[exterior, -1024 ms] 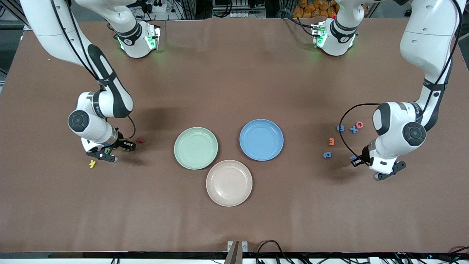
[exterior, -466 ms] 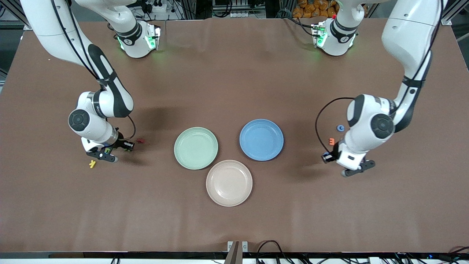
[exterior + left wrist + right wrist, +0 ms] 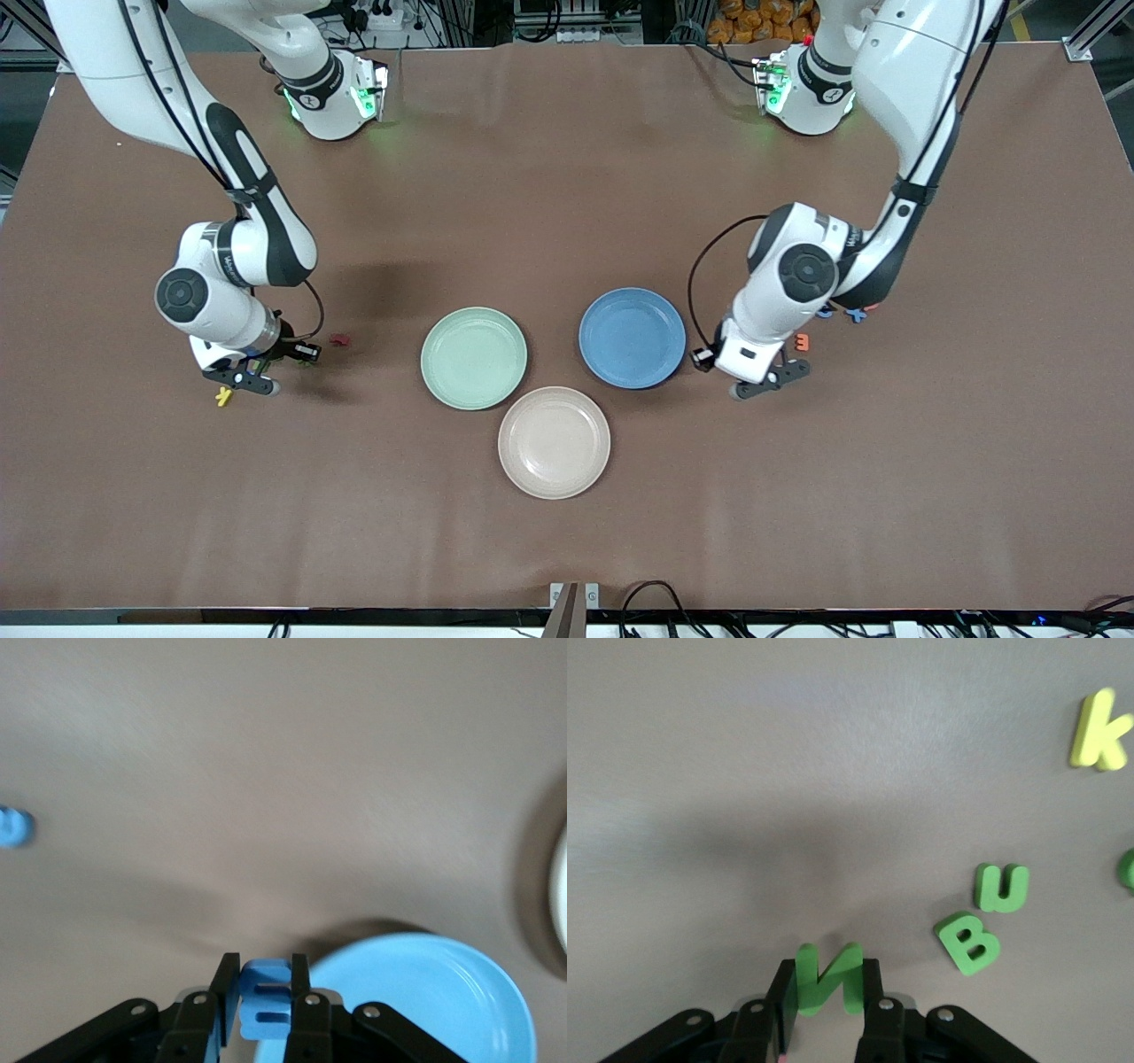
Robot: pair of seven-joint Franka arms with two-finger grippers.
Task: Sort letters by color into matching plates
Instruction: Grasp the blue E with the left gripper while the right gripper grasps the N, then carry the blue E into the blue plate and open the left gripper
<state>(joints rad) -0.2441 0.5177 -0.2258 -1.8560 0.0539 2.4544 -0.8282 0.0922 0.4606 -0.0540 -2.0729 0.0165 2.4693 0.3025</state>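
My left gripper (image 3: 760, 377) is shut on a blue letter E (image 3: 266, 997) just off the rim of the blue plate (image 3: 632, 338), toward the left arm's end; the plate (image 3: 425, 992) also fills a corner of the left wrist view. My right gripper (image 3: 241, 377) is low over the table near the right arm's end, shut on a green letter N (image 3: 828, 979). A green U (image 3: 1001, 888), a green B (image 3: 967, 943) and a yellow k (image 3: 1099, 729) lie beside it. The green plate (image 3: 474, 358) and the beige plate (image 3: 554, 442) are empty.
A dark red letter (image 3: 337, 338) lies between the right gripper and the green plate. An orange letter (image 3: 802, 341) and blue letters (image 3: 855, 314) lie by the left arm's wrist, partly hidden. Another blue letter (image 3: 13, 827) shows in the left wrist view.
The left arm has swung from its end of the table to the blue plate, carrying the blue letter. The right gripper has shut on the green N and shifted slightly.
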